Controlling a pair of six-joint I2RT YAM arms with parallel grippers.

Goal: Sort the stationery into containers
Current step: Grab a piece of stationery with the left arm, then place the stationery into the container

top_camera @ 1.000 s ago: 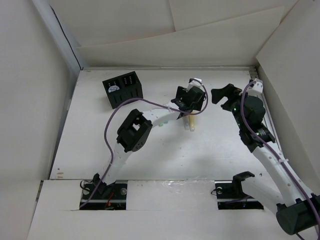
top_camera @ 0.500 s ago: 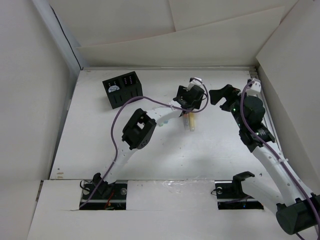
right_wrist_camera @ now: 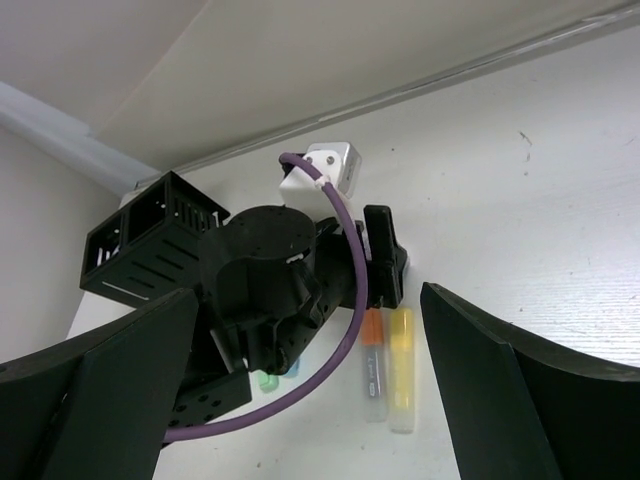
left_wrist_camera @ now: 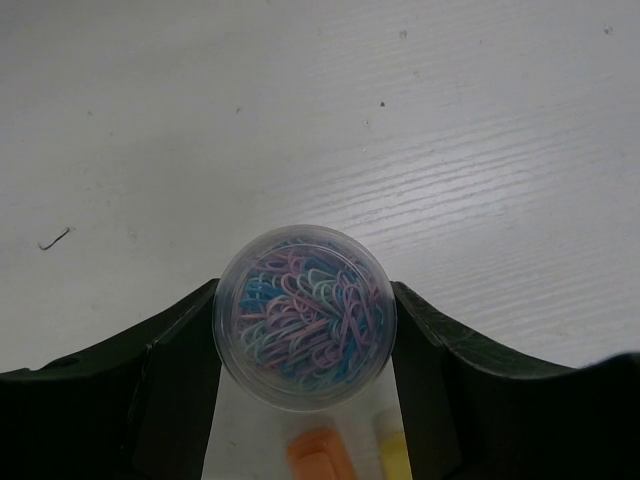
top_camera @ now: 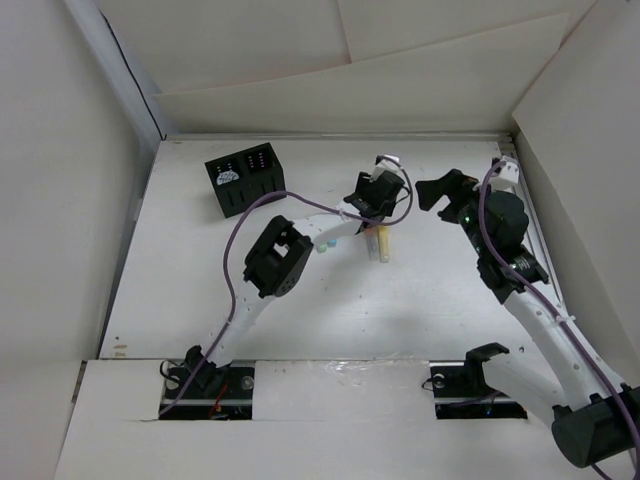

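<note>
- Near the far edge of the table (top_camera: 430, 290), midway across: the clear cup (left_wrist_camera: 300, 300) of paper clips stands upright, and the left gripper (left_wrist_camera: 305, 340) presses on both its sides.
- Just nearer: orange marker (right_wrist_camera: 371, 345) and yellow marker (right_wrist_camera: 401, 365), side by side.
- Right gripper (right_wrist_camera: 310, 292): spread wide, empty.
- Far-left corner: black organizer (top_camera: 245, 180).

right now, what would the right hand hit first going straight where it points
Most likely the left hand, directly ahead, around the clear cup. The orange marker and yellow marker lie lower, beside that line; depth is unclear.
</note>
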